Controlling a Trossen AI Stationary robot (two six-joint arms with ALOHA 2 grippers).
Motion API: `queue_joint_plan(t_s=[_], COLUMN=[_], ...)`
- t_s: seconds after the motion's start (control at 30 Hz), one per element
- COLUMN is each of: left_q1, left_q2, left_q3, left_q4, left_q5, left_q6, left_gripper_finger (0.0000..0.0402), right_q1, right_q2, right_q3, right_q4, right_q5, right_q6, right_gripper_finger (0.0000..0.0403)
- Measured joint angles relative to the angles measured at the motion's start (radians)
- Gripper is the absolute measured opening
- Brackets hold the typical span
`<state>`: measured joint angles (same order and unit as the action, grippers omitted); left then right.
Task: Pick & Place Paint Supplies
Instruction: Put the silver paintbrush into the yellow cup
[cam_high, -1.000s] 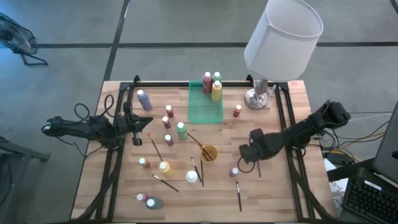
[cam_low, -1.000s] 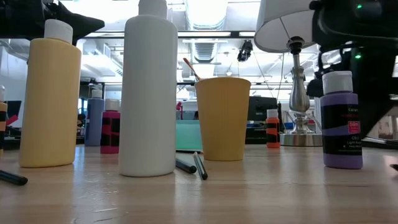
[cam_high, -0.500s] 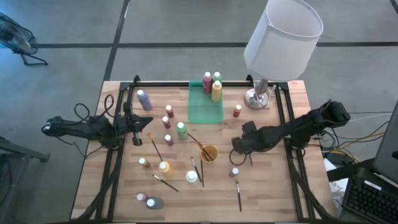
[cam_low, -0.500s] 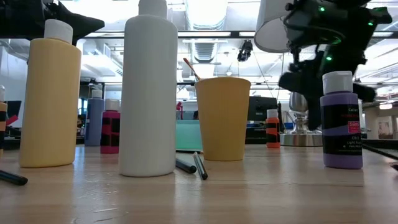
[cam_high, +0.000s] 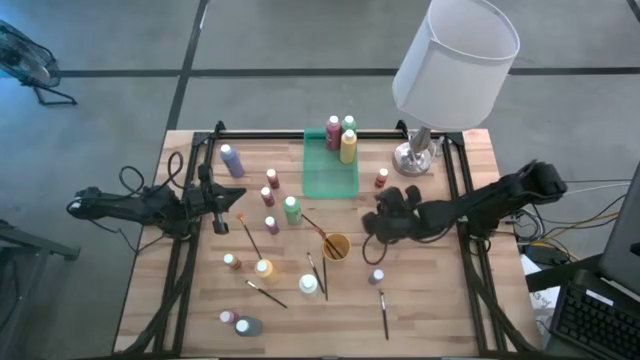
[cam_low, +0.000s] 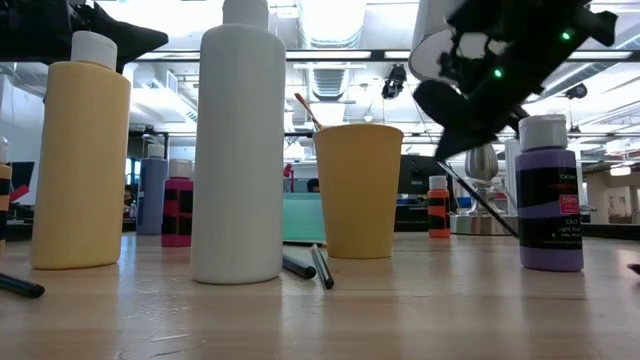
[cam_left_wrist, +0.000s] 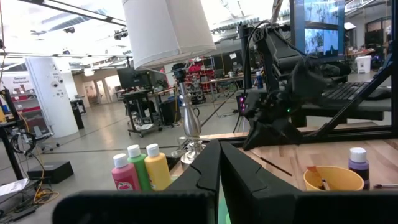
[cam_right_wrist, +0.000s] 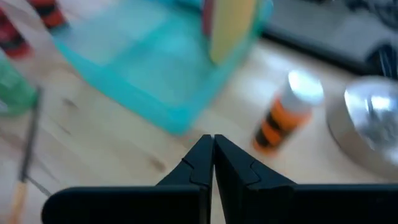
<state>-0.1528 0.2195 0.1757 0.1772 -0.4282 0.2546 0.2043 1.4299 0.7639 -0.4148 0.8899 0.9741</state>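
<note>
My right gripper (cam_high: 373, 228) hangs above the table between the orange cup (cam_high: 336, 245) and the lamp base (cam_high: 414, 157), shut on a thin dark paintbrush (cam_low: 480, 198). A green tray (cam_high: 330, 178) at the far middle holds red, green and yellow bottles (cam_high: 342, 138) standing at its far end. Other paint bottles stand scattered on the wood: a purple one (cam_high: 377, 275), an orange-red one (cam_high: 382, 178), a green one (cam_high: 291, 208). Loose brushes (cam_high: 383, 312) lie flat. My left gripper (cam_high: 238, 203) waits shut at the table's left side. My right gripper pinches the paintbrush near its upper end (cam_low: 445, 165) between its two shut fingers. The fingers slant downward from the table's right side. The brush hangs slanting below them, its lower end (cam_low: 515, 233) clear of the table, as the low view shows. The wrist view hides the contact.
A tall lamp with a white shade (cam_high: 455, 60) stands at the far right, over the right arm's path. The orange cup holds a brush. A yellow bottle (cam_high: 264, 268) and a white bottle (cam_high: 308, 285) stand near the front. Black rails (cam_high: 190, 250) run along both table sides.
My right gripper has gone toward the table's left and far edges and risen a little, nearing the tray. It has rolled and tipped up from pointing steeply down. The paintbrush has come along with it, and the fingers have stayed shut.
</note>
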Motion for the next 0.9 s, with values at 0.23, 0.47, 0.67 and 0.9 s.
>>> queue_joint_plan(t_s=[0.23,0.47,0.67,0.9], left_q1=[0.0,0.0,0.0,0.0], left_q2=[0.0,0.0,0.0,0.0], left_q3=[0.0,0.0,0.0,0.0], left_q4=[0.0,0.0,0.0,0.0], left_q5=[0.0,0.0,0.0,0.0], left_q6=[0.0,0.0,0.0,0.0], left_gripper_finger=[0.0016,0.0016,0.0016,0.0016], right_q1=[0.0,0.002,0.003,0.008], right_q2=[-0.064,-0.158,-0.18,-0.143], right_q3=[0.0,0.001,0.001,0.001], right_q4=[0.319,0.615,0.881,0.998], right_q5=[0.032,-0.076,-0.33,-0.442], right_q6=[-0.351,-0.639,-0.847,-0.921], right_gripper_finger=[0.0008,0.0008,0.0008,0.0008])
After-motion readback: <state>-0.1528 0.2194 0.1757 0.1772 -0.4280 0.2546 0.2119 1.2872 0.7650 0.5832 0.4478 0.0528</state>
